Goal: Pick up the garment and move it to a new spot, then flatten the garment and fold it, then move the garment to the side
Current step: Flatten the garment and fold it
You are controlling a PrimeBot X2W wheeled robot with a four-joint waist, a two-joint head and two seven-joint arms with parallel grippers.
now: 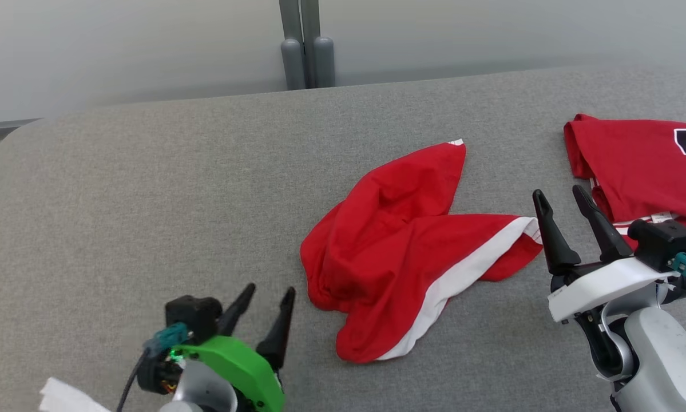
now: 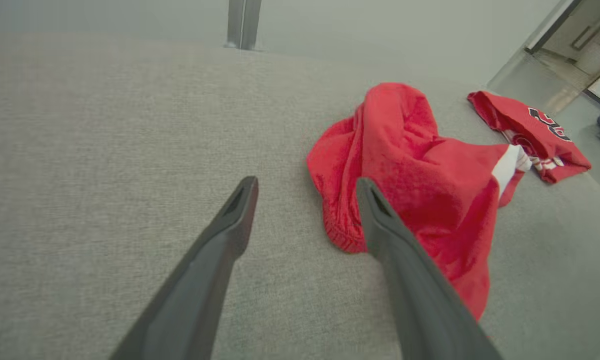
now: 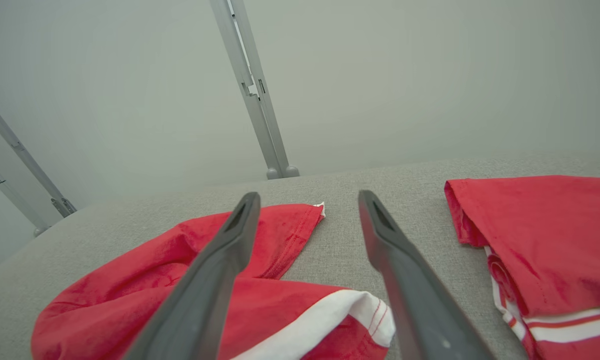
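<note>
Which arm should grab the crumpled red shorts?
Probably the left. The open right gripper sits at the white-striped hem of the shorts, which lies between its fingers in the right wrist view, but it is almost still. The open left gripper points just beside the shorts and is on the move.

The garment (image 1: 400,252) is soft matt red cloth with a white band; the table (image 1: 148,189) is coarse grey woven fabric; the left gripper (image 1: 270,289) has matt dark plastic fingers (image 1: 278,329)
</note>
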